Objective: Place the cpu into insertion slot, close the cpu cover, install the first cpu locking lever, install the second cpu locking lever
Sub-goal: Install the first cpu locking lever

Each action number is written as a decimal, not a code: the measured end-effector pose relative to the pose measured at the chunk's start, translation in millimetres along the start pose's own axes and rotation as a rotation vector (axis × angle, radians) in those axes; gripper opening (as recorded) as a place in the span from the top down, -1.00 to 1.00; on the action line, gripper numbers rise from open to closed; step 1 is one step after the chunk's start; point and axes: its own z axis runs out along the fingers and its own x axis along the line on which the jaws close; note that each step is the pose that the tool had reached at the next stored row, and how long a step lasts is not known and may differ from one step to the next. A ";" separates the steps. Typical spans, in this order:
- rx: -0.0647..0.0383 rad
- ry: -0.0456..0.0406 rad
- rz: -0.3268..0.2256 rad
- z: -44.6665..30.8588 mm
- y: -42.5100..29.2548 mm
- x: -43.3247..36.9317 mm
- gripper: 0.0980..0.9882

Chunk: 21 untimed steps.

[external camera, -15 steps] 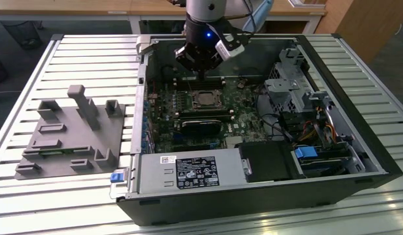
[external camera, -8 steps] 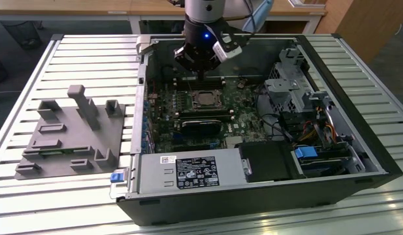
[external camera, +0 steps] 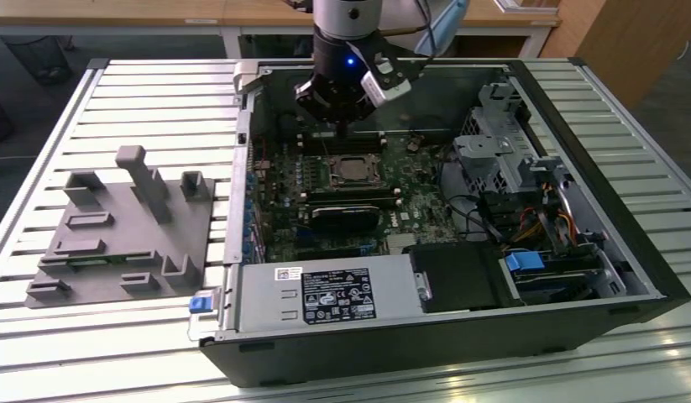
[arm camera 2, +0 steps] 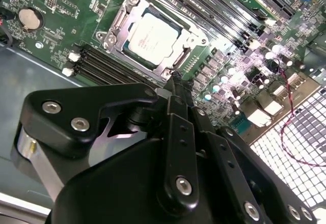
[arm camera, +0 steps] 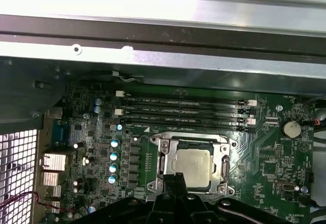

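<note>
In the exterior view, an open computer case [external camera: 647,277] lies on a slatted metal table [external camera: 154,92]. A grey moulded fixture [external camera: 121,227] sits on the exterior view's left, and wooden desks [external camera: 154,10] stand beyond. The gripper [external camera: 342,128] hangs over the motherboard [external camera: 278,185], just beyond the cpu [external camera: 354,171]. In the second wrist view, the jaws are pressed together on nothing, their tip near the cpu cover [arm camera 2: 114,30]. The cover lies flat around the chip seated in the insertion slot [arm camera 2: 131,55]. In the first wrist view, memory slots [arm camera: 188,109] run along the socket's far side.
</note>
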 end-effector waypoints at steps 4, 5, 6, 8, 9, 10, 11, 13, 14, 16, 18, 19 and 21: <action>0.000 0.0000 0.000 0.0 0.1 2.8 0.98; 0.000 0.0000 0.000 0.1 0.2 3.7 0.98; 0.000 0.0000 0.000 0.1 0.2 5.0 0.98; 0.000 -0.0001 0.000 0.2 0.3 7.0 0.98; 0.000 -0.0001 0.000 0.2 0.4 7.8 0.98; 0.000 -0.0001 0.001 0.2 0.4 8.8 0.98; 0.000 -0.0002 0.001 0.3 0.4 9.6 0.98; 0.000 -0.0001 0.001 0.3 0.5 12.1 0.98; 0.000 -0.0001 0.001 0.4 0.6 13.5 0.98; 0.000 -0.0001 0.001 0.5 0.7 14.8 0.98; 0.000 -0.0003 0.001 0.4 0.9 19.4 0.98; 0.000 -0.0010 0.001 0.6 1.0 22.3 0.98; 0.000 -0.0016 0.001 0.8 1.2 25.6 0.98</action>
